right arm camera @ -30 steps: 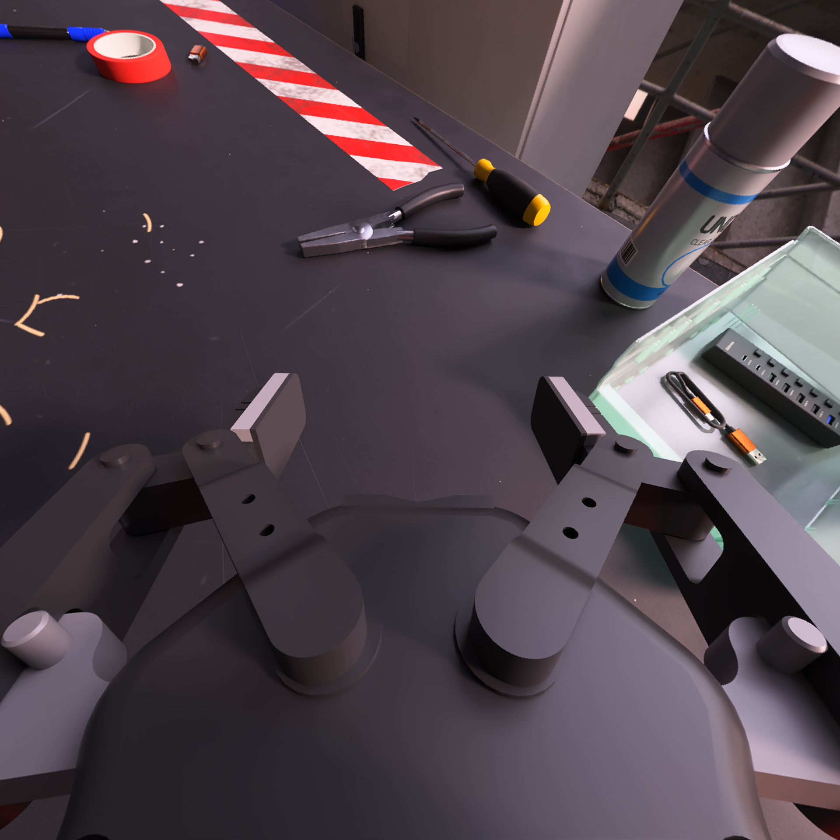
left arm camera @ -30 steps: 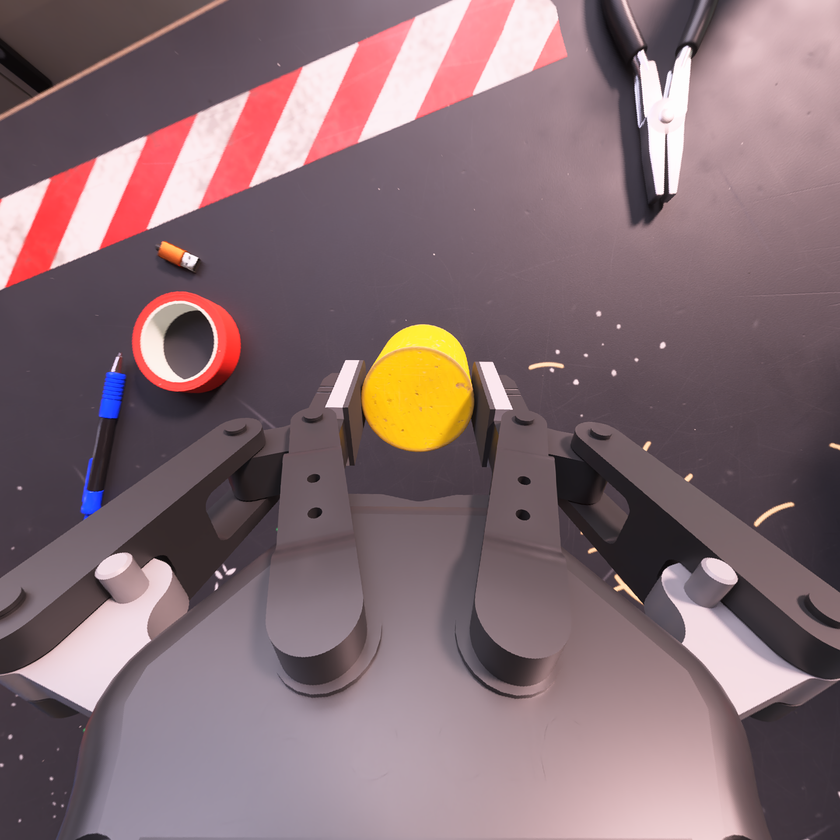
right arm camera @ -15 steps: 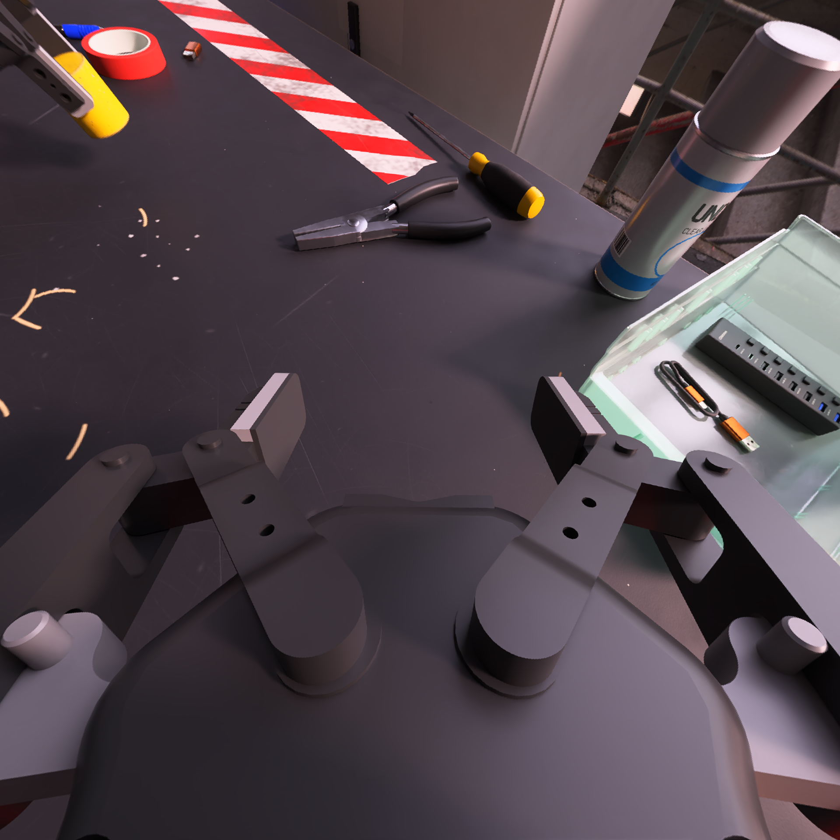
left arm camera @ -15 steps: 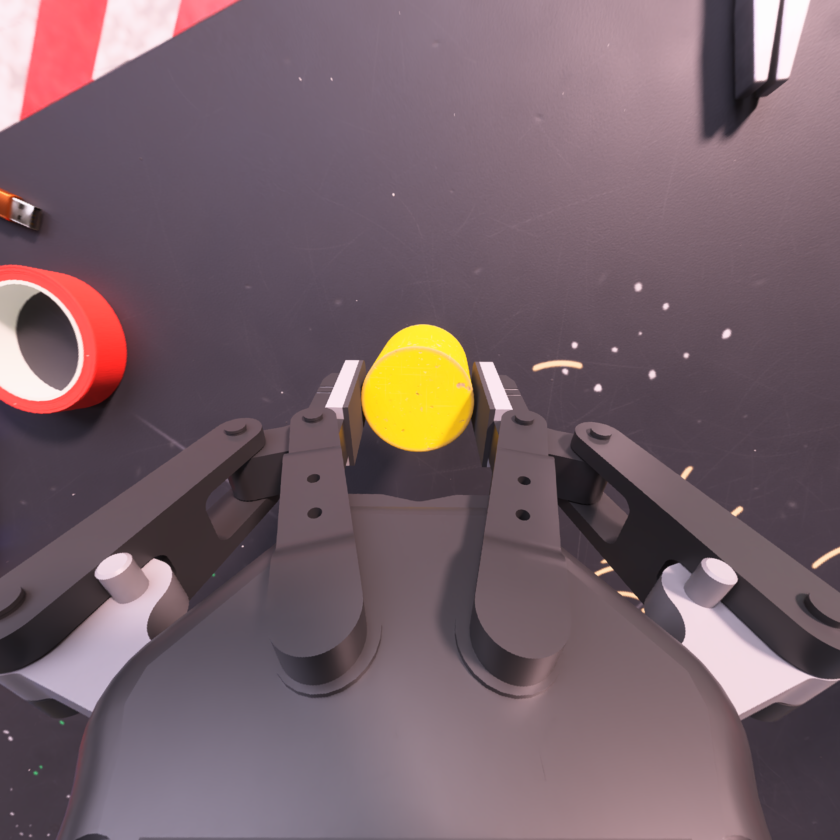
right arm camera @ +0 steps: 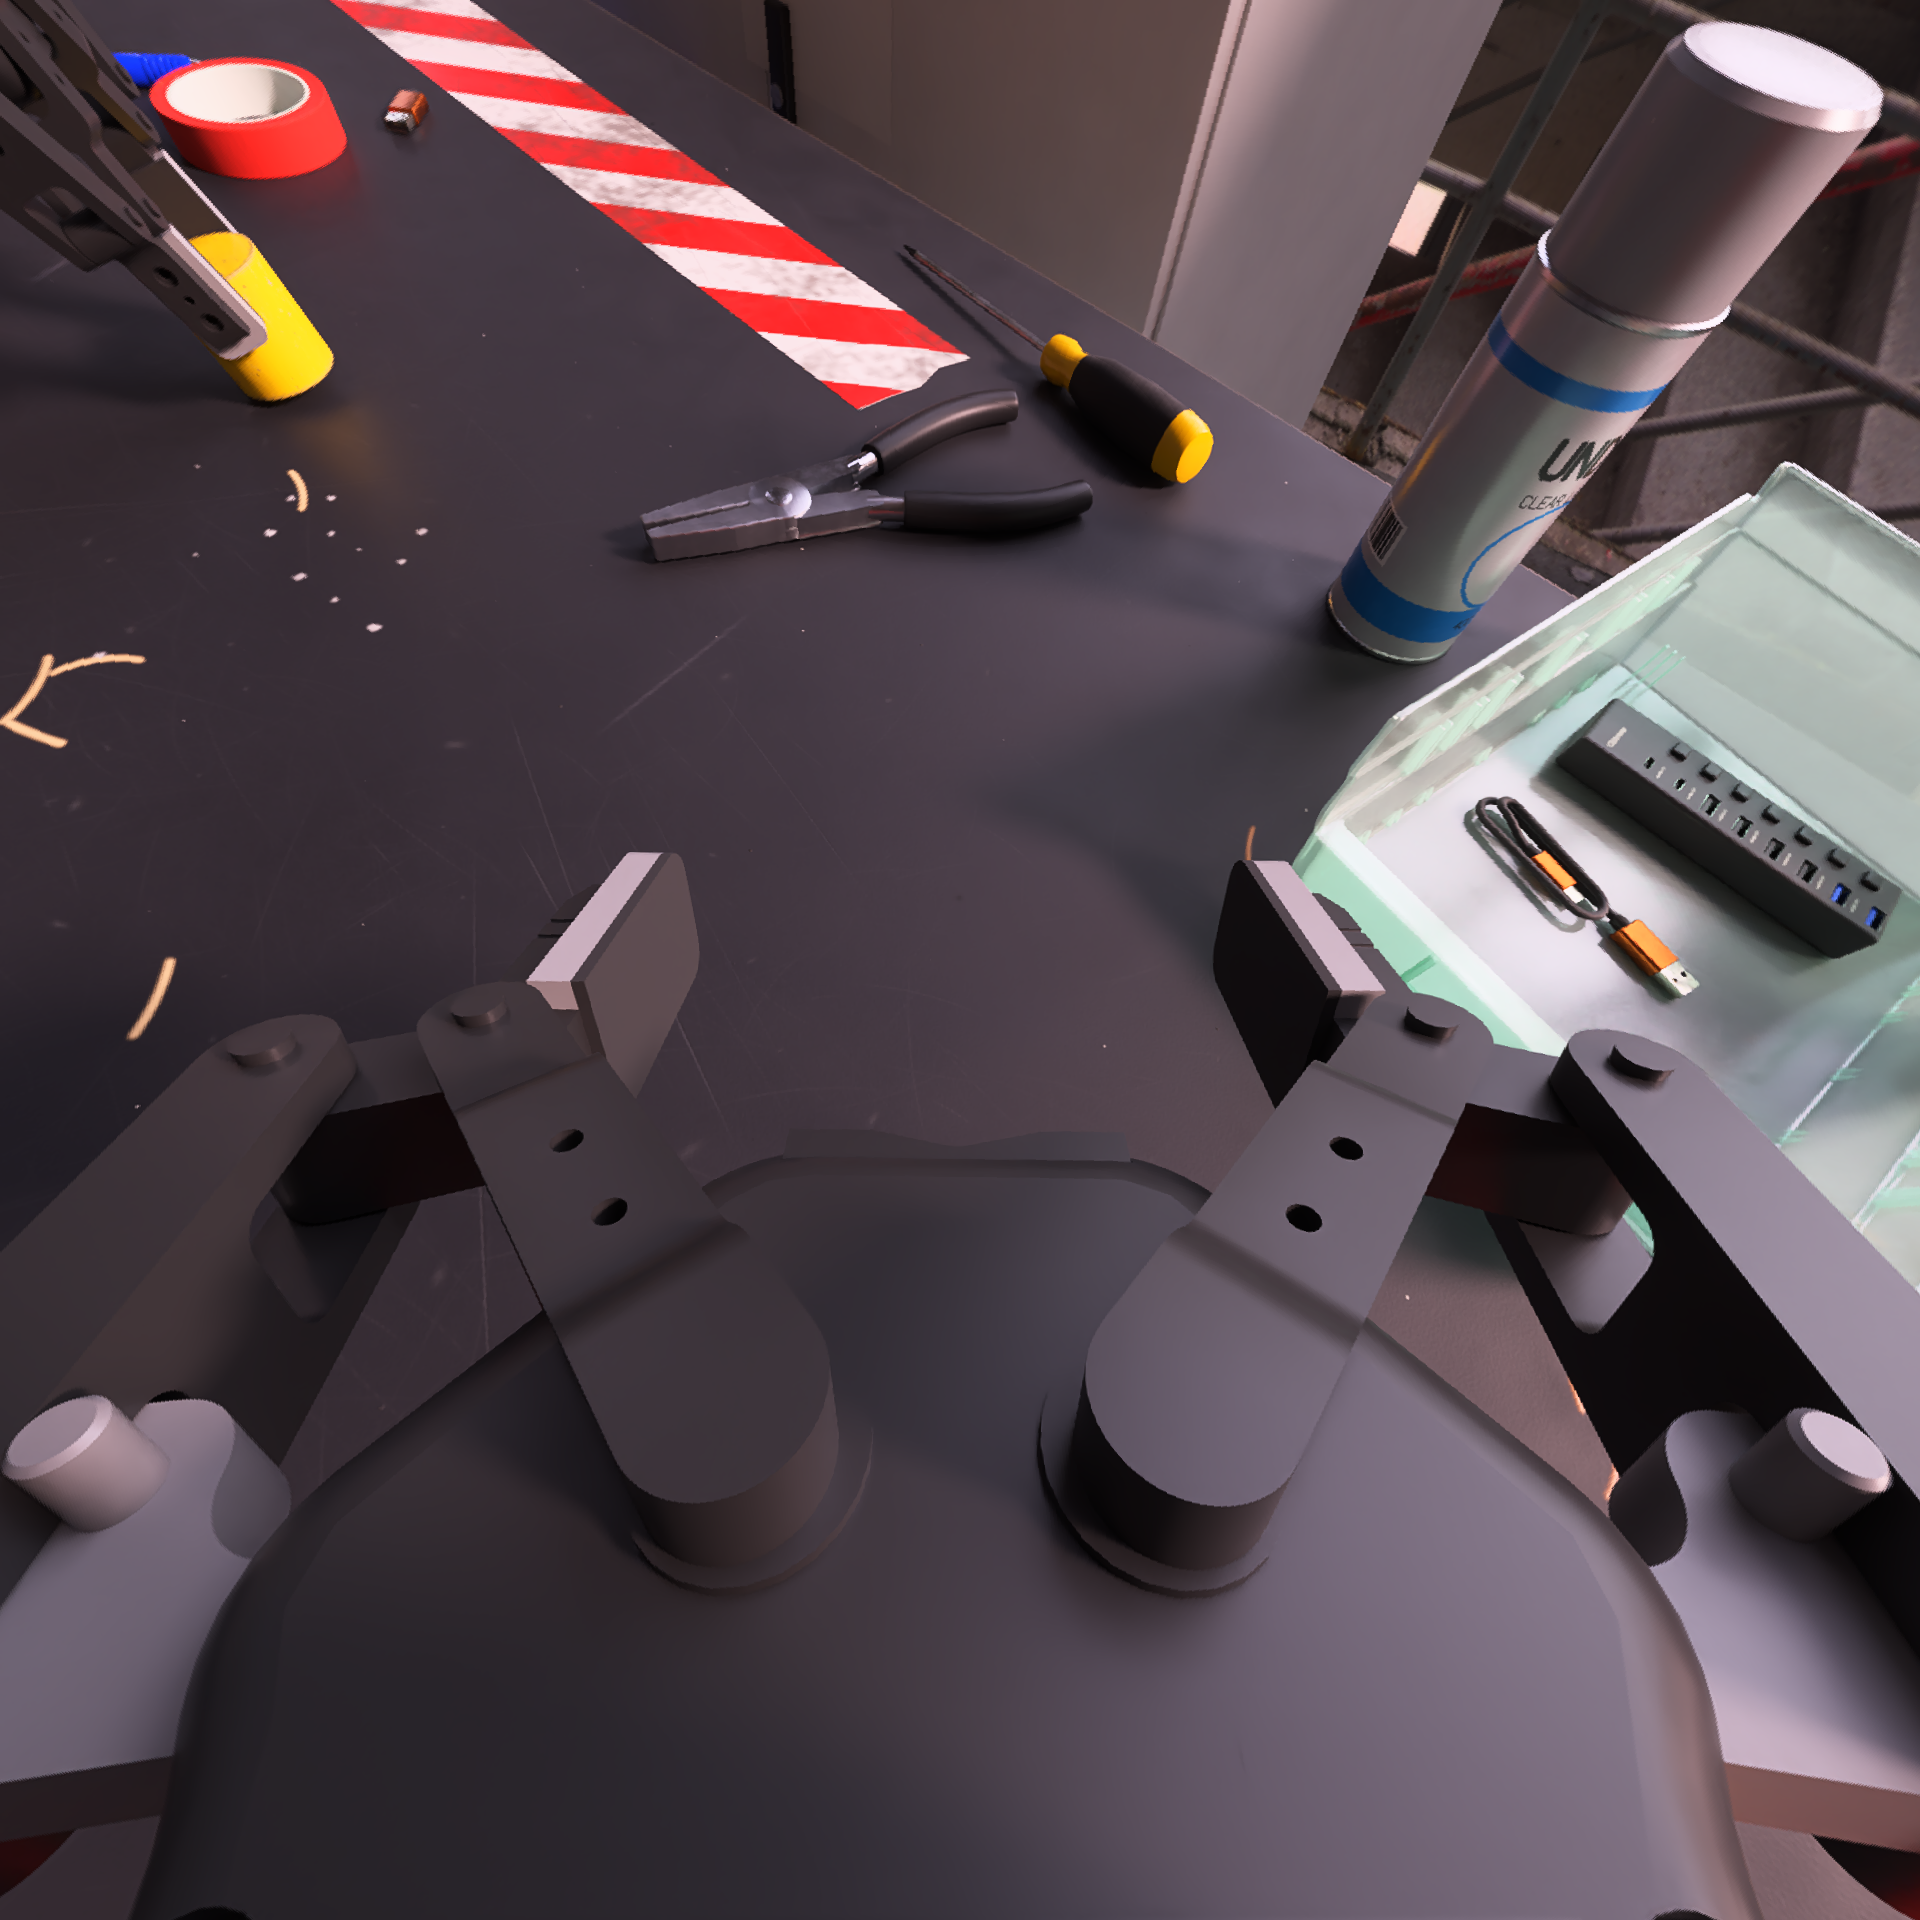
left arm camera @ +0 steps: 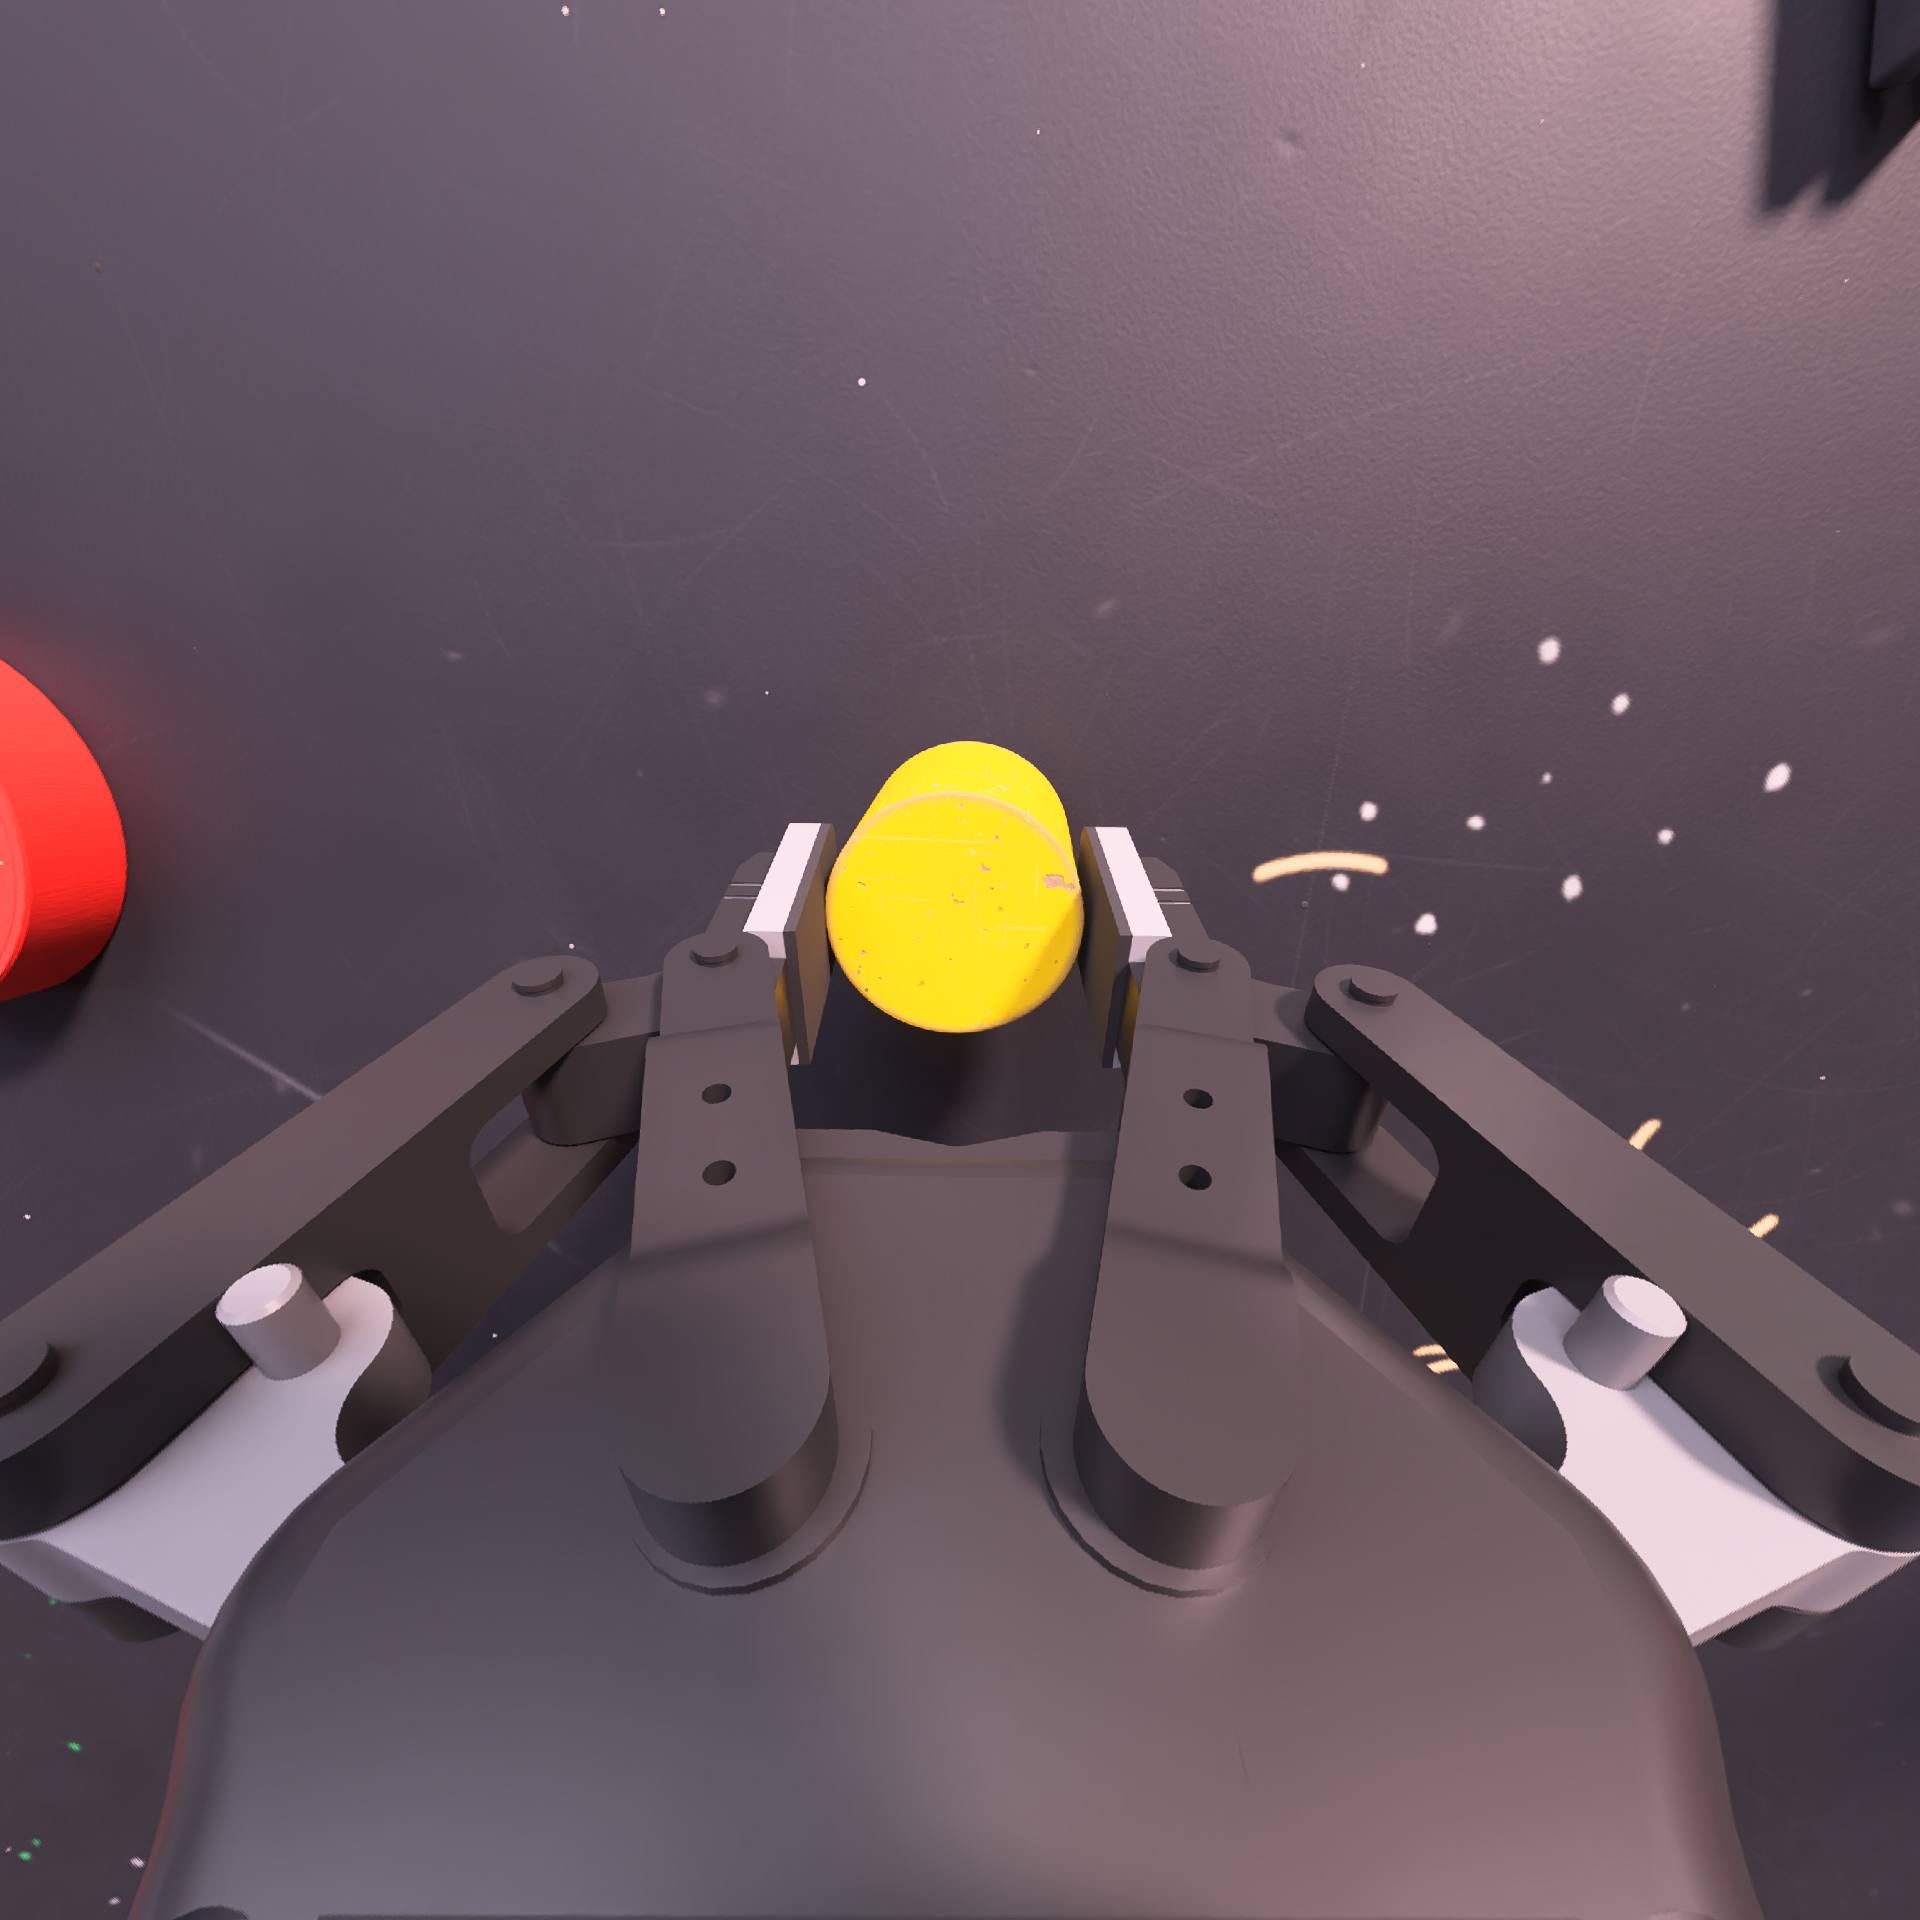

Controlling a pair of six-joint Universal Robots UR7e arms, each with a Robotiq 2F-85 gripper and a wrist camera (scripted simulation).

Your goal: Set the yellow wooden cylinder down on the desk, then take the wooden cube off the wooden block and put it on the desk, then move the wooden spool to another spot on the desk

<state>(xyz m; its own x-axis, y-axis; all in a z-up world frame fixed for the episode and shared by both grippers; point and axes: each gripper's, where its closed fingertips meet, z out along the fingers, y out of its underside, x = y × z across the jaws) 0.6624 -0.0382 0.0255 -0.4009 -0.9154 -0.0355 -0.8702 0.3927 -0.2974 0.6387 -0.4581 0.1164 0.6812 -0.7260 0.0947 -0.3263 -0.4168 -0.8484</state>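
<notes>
My left claw (left arm camera: 954,920) is clamped on the yellow wooden cylinder (left arm camera: 956,902), its lower end at or just above the dark desk (left arm camera: 935,416) near the red tape roll (right arm camera: 249,114), while my right claw (right arm camera: 951,935) hangs spread apart, holding nothing.

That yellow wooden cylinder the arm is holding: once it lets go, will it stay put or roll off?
The yellow wooden cylinder hangs upright in the left tool, low end near the desk, so it should stay put on its flat end. It looks rigid, not fragile. The round sides give the flat pads little contact, so it might slip.
</notes>
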